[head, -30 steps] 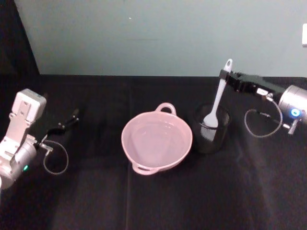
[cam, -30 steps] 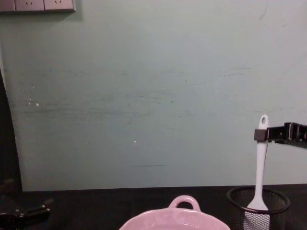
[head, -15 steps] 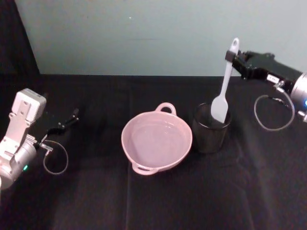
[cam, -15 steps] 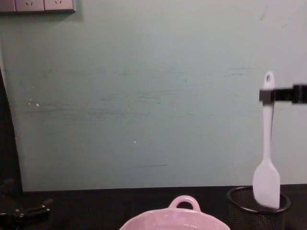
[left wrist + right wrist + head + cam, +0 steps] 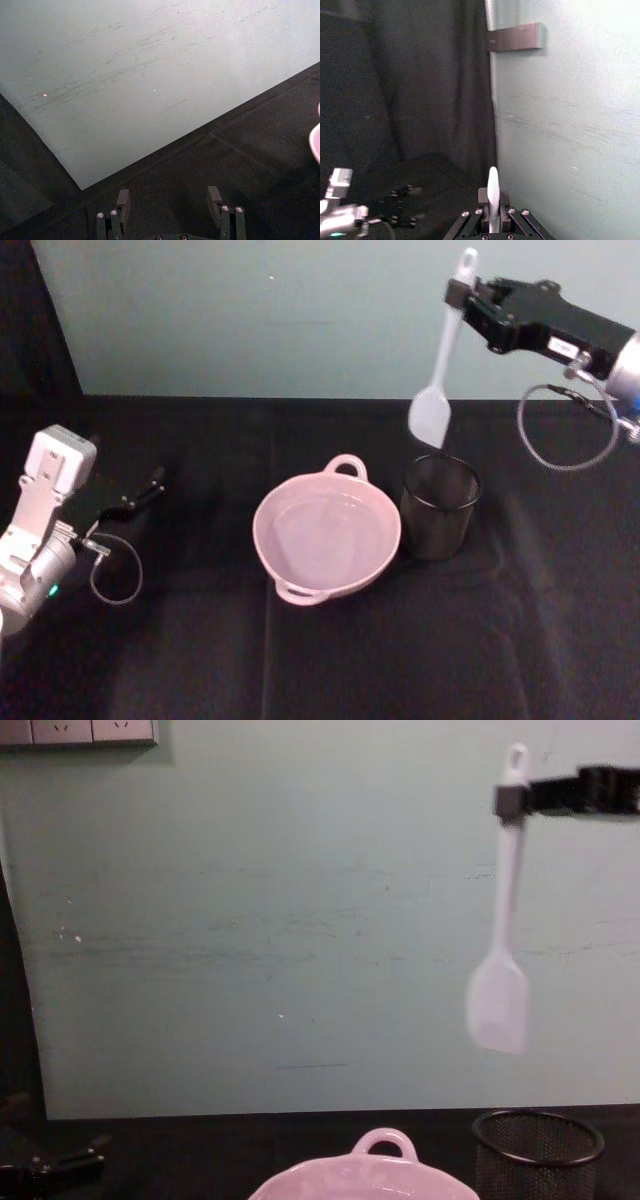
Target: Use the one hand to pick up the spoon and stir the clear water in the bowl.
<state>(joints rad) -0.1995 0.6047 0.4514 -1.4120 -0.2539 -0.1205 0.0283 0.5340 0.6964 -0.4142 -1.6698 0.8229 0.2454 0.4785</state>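
A scuffed pale green wall [image 5: 250,920] is spanning the upper frame, a grey socket plate [image 5: 80,730] sitting at its upper left. Black cloth [image 5: 330,660] is covering the bench [image 5: 210,435] below; a dark curtain [image 5: 30,320] is hanging at the left edge.

Smooth, slightly translucent white plastic spoon [image 5: 449,340] in the matt black right gripper [image 5: 472,297], up beyond the bowl [image 5: 260,535] of glossy pale pink, faint glints on its clear water [image 5: 325,530]. Just right of the bowl, black wire-mesh cup [image 5: 440,512]. Beneath the bowl, matt black cloth [image 5: 400,660]; behind the bowl, matt, scuffed teal wall [image 5: 250,320].
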